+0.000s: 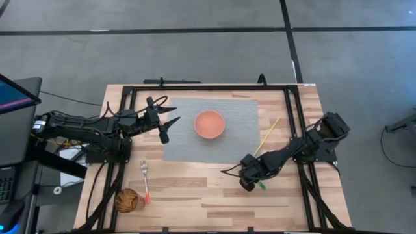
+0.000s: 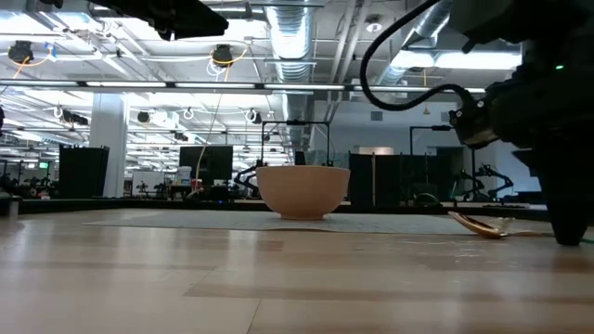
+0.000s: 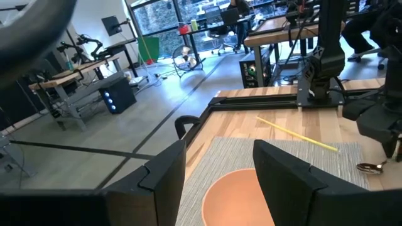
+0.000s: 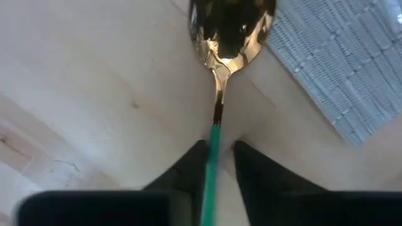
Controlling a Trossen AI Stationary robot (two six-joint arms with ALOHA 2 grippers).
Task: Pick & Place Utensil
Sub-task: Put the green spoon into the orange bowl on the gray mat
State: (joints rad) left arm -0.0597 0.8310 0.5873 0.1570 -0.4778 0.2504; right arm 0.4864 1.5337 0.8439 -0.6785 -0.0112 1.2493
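A spoon with a gold bowl and a green handle lies on the wood just off the grey mat's near right corner; its bowl rests on the table. My right gripper stands low over it, partly open around the handle. An orange bowl sits on the grey mat. My left gripper hovers open over the mat's left edge, facing the orange bowl, and touches nothing. My right gripper has the spoon's green handle between its two fingers, not yet pinched, a short way behind the gold neck. The fingers come from above, slanting in from the table's right, and lie along the handle. The spoon's bowl is down on the table.
A yellow stick lies across the mat's right edge, just beyond the right arm. A fork with a red handle and a brown cup sit near the table's near left corner. A black frame borders the table.
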